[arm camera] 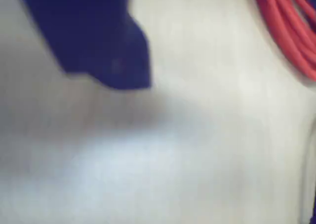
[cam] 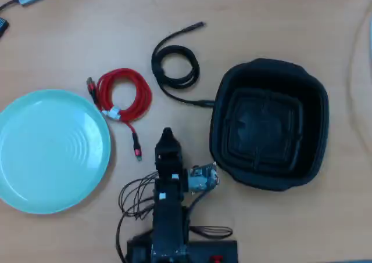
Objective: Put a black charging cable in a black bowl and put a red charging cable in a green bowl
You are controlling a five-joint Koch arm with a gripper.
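Apparently empty pincer (cam: 167,136), opening indiscernible.

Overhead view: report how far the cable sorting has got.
Done: nothing. The black bowl and green bowl are both empty. In hand: nothing; the gripper sits over bare table between the bowls, and whether its jaws are open cannot be told. Left: the black charging cable and red charging cable both lie coiled on the table, so both placements remain.
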